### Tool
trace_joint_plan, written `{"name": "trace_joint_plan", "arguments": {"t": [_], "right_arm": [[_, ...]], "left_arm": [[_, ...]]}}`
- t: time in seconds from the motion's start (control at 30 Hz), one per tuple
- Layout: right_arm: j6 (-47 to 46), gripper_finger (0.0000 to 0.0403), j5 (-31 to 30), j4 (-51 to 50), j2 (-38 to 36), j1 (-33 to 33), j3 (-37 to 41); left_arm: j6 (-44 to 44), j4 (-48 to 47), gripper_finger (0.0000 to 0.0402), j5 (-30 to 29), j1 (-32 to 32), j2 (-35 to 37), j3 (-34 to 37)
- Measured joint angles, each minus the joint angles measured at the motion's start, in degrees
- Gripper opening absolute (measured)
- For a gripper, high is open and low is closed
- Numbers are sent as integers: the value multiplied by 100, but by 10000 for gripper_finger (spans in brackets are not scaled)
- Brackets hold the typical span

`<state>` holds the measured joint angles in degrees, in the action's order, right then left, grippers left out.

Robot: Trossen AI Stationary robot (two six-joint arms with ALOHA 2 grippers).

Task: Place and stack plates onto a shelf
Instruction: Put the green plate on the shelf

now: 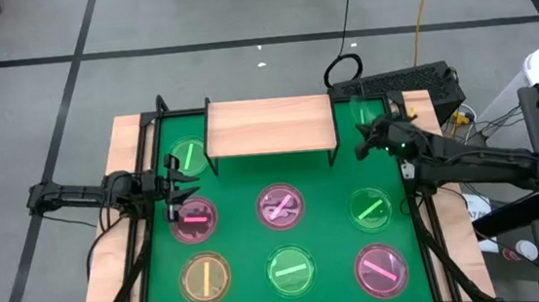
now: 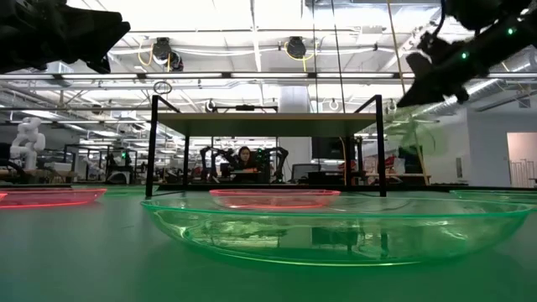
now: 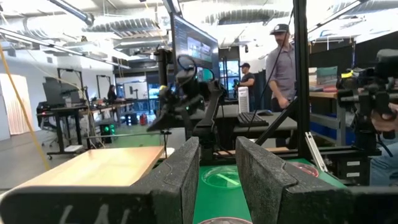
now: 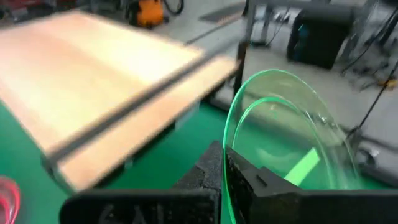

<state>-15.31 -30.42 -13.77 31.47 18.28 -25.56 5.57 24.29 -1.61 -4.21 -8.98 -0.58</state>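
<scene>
A green plate [image 4: 292, 134] is seen clamped by its rim in the right end effector [image 4: 227, 171], fingers pinched tight on it, held in the air just off the right end of the shelf [image 1: 269, 126], approx. level w/ the board. The plate is tilted up on edge in the right wrist view, its bright green bar visible through the plastic.

The left end effector [image 1: 183, 188] is held w/ fingers parted and nothing between them, in front of the shelf's left end, above a pink plate [image 1: 193, 217].

No plate is seen on the shelf board. Seven plates are left on the green tabletop [image 1: 338, 262]: one green [image 1: 189, 156] just beside the shelf's left legs; a 2nd pink [image 1: 281, 205] in front of the shelf's middle; a green one [image 1: 369, 209] in front of its right end; and, farthest from the shelf, a yellow-orange [image 1: 205, 278], a green [image 1: 291, 271] and a pink [image 1: 383, 269] in a row.

In the low view the last green plate fills the foreground, the shelf standing behind it.
</scene>
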Motion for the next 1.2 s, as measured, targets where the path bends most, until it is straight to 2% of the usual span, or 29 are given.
{"name": "trace_joint_plan", "arguments": {"t": [0.17,0.43,0.83,1.2], "right_arm": [[491,0,-78,127,99,0,-640],[1054,0,975,696,986,-86,-1483],[2205,0,953,1104,2849,-863,-2435],[2612,0,943,1722,4161,-1049,-2483]], "left_arm": [[-10,1,113,0,0,0,0],[-9,2,113,0,-2,0,-2],[12,6,113,0,-2,-2,-1],[15,7,113,0,-1,-1,0]]}}
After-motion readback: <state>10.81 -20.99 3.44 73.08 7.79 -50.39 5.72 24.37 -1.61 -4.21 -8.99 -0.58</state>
